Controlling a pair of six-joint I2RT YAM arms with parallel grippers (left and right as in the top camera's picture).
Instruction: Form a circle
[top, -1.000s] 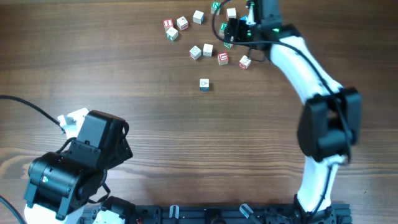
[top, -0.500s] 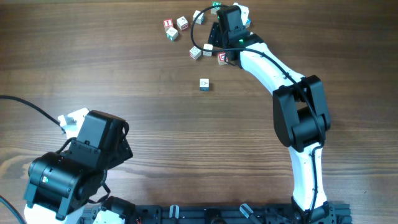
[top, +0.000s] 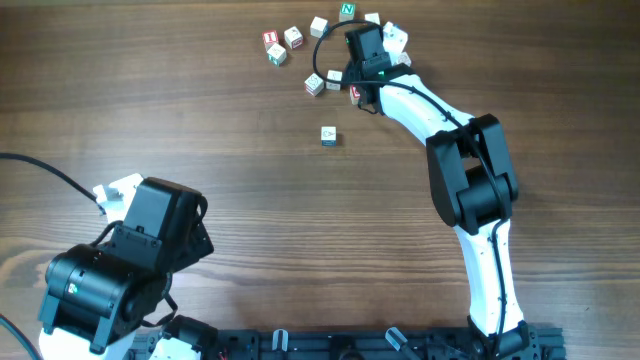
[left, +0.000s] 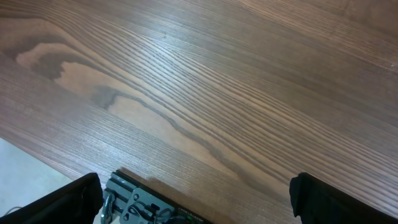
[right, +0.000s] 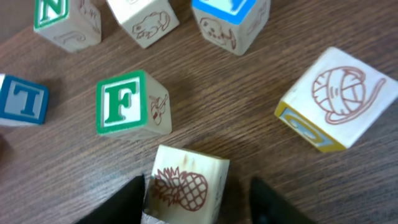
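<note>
Reaching Far Across the Tabletop, Right Arm Over the Scattered Cubes

Stretching from its base at the near edge, the white-and-black right arm (top: 470, 190) bends at its dark elbow and extends to the far side of the brown wood-grain tabletop (top: 250, 200). Its right claw (right: 199, 196) points down with one dark finger on each side of a pale wooden cube printed with a red pineapple (right: 186, 186); whether the fingers press it I cannot tell. Just beyond lies a cube with a green letter F (right: 124, 102), and to the right a tilted cube with a red yarn-ball drawing (right: 336, 99). No ring is formed: the pale wooden alphabet cubes (top: 290, 40) lie in a loose cluster, one (top: 328, 135) apart nearer the middle. The black left arm (top: 120, 270) sits folded at the near left corner, its left claw (left: 199, 199) spread wide over bare wood.
</note>
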